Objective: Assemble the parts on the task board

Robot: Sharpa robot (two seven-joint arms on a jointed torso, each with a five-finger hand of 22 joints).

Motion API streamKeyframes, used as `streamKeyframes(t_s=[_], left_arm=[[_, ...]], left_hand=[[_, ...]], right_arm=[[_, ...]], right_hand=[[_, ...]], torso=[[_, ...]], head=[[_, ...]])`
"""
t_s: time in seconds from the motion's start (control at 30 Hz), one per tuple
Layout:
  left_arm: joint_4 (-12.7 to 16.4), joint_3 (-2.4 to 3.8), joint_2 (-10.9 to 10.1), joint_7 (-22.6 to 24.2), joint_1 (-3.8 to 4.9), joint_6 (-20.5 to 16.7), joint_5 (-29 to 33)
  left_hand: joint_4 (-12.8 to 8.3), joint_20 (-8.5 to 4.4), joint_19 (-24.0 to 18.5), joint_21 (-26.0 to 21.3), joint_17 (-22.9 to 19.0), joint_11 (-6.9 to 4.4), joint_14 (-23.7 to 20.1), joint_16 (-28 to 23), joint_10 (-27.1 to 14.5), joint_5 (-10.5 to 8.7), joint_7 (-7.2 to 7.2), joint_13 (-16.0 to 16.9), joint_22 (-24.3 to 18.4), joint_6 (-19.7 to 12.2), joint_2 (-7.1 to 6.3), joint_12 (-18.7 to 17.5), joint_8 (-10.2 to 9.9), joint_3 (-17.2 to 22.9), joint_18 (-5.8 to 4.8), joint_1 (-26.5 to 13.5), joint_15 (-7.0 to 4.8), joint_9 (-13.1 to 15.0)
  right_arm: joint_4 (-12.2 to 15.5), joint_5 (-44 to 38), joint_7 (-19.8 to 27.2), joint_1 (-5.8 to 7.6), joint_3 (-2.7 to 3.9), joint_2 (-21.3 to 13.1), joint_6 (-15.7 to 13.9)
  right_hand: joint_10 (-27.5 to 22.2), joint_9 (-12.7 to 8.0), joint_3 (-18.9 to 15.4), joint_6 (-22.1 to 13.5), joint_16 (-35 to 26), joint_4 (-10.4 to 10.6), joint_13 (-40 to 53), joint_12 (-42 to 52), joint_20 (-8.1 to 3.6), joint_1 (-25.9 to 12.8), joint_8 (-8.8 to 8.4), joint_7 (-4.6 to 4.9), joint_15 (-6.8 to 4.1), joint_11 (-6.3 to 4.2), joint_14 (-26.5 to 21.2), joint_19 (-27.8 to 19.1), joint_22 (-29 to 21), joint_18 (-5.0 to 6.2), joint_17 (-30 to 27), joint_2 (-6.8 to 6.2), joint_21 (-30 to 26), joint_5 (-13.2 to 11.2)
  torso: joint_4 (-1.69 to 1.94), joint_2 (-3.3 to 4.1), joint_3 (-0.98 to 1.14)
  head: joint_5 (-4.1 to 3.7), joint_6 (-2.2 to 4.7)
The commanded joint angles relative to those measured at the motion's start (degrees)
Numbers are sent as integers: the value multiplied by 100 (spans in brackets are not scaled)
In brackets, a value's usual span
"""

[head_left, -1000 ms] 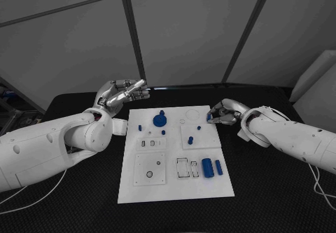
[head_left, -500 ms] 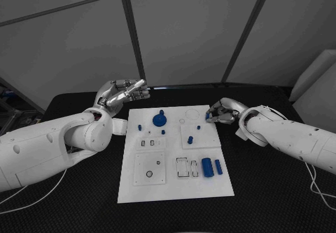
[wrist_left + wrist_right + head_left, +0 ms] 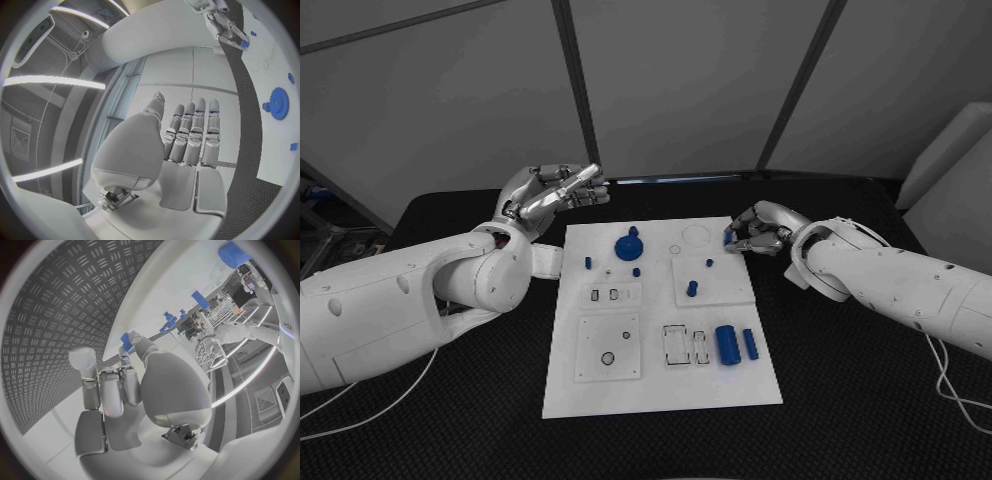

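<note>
The white task board (image 3: pixel 661 390) lies in the middle of the black table. On it are a blue gear (image 3: pixel 630 245), a thick blue cylinder (image 3: pixel 727 345), a thinner blue bar (image 3: pixel 751 345) and several small blue pegs. My right hand (image 3: pixel 759 232) hovers at the board's far right edge and pinches a small blue part (image 3: pixel 731 237) between thumb and finger; the right wrist view shows that part (image 3: pixel 127 341) at the fingertips. My left hand (image 3: pixel 557 190) is raised off the board's far left corner, fingers straight (image 3: pixel 190 137), holding nothing.
Black table surface (image 3: pixel 877 400) surrounds the board on all sides. Near its front edge the board carries rectangular outlined recesses (image 3: pixel 687 345) and a square plate with a small ring (image 3: pixel 607 358). Grey wall panels stand behind the table.
My right hand has stayed in place with the small blue part still pinched. The left hand has stayed where it was.
</note>
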Motion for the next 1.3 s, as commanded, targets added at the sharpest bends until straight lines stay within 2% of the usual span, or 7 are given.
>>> streamKeyframes(t_s=[0.03, 0.4, 0.6, 1.07, 1.2, 1.3], left_arm=[[8, 5, 5, 14, 6, 72, -10], [3, 5, 6, 15, 6, 75, -10], [0, 5, 7, 15, 5, 78, -10], [7, 5, 5, 13, 5, 84, -10], [5, 5, 7, 12, 5, 87, -10], [3, 5, 6, 12, 4, 87, -10]], left_hand=[[-40, -2, 47, -32, -9, 12, 25, -31, 24, 28, 7, 1, -7, 52, 56, -36, -21, 3, 2, 11, 4, -6], [-40, -2, 47, -32, -9, 12, 25, -31, 24, 28, 7, 1, -7, 52, 56, -36, -21, 3, 2, 11, 4, -6], [-40, -2, 47, -32, -9, 12, 25, -31, 24, 28, 7, 1, -7, 52, 56, -36, -21, 3, 2, 11, 4, -6], [-48, -2, 50, -36, -10, 17, 27, -38, 16, 28, 12, -2, -11, 46, 59, -50, -33, -1, 1, 11, 6, -9], [-48, -2, 50, -36, -10, 17, 27, -38, 16, 28, 12, -2, -11, 46, 59, -50, -33, -1, 1, 11, 6, -9], [-48, -2, 50, -36, -10, 17, 27, -38, 16, 28, 12, -2, -11, 46, 59, -50, -33, -1, 1, 11, 6, -9]], right_arm=[[8, -23, -74, 8, 3, 9, -10], [5, -36, -97, 8, 4, 33, -26], [-2, -38, -106, 8, 4, 43, -72], [-7, -38, -146, 8, 4, 52, -209], [1, -38, -138, 8, 4, 55, -267], [27, -33, -126, 8, 4, 50, -304]], right_hand=[[2, -8, -30, -52, 7, -7, 656, -34, 41, 1, -34, 12, 47, 45, 538, 4, -3, -2, 1276, -63, -16, -16], [0, -10, -39, -81, 8, -8, 657, -34, 47, -1, -38, 18, 53, 52, 538, 3, -1, -2, 1277, -69, -16, -15], [23, 24, -53, 33, 13, 27, 689, -8, 58, -36, 41, 2, 55, 45, 541, 10, 11, 0, 1291, -27, -8, -9], [87, 100, 36, 421, 25, 87, 768, 55, 0, -29, 259, -122, -26, -60, 550, 36, 43, 0, 1323, 185, 15, -31], [100, 107, 147, 491, 31, 71, 783, 64, -35, 31, 295, -160, -62, -98, 554, 47, 59, -4, 1342, 306, 25, -160], [106, 106, 186, 499, 35, 60, 791, 69, -44, 50, 298, -168, -70, -105, 557, 50, 64, -5, 1350, 335, 28, -181]], torso=[[1, 1, 3], [2, 1, 3], [0, -1, 3], [-1, 0, 3], [1, 0, 5], [-2, -3, 5]], head=[[5, -3], [10, -7], [14, -10], [14, -26], [18, -35], [20, -35]])
